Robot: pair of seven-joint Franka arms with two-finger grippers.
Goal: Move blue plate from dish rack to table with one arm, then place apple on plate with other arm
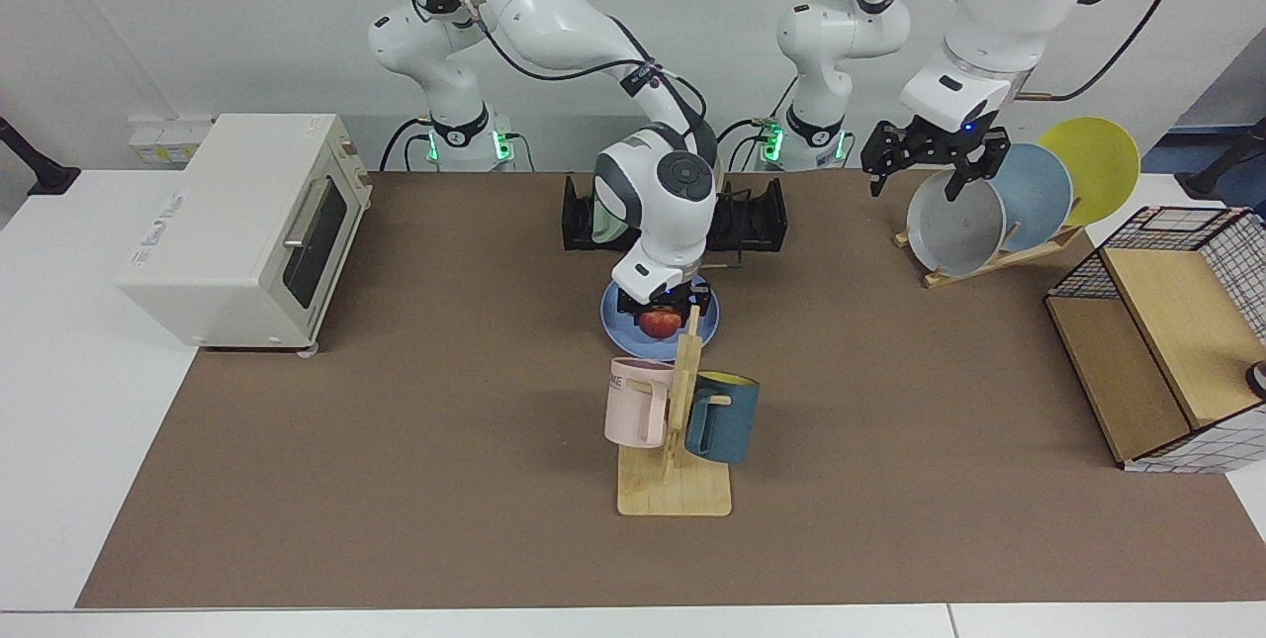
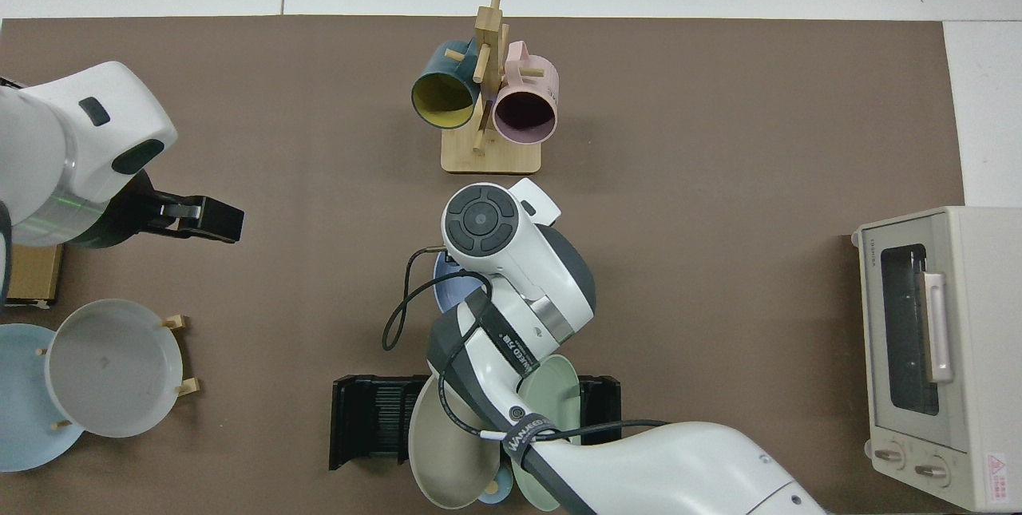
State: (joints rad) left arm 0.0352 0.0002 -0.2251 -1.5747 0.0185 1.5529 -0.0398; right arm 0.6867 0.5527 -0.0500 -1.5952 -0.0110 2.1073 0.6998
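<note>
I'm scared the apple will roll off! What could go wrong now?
1. The small red apple is round. The right gripper holds it low over the round periwinkle-blue plate; let go too early, it might roll onto the brown table mat.
2. The wooden mug stand rises just in front; the arm could bump it when lifting.

The left gripper waits by the grey plate.

The blue plate (image 1: 618,321) is lying flat on the brown counter (image 1: 396,420), mid-frame. The red apple (image 1: 660,322) is sitting over it, below the black dish rack (image 1: 757,218).
</note>
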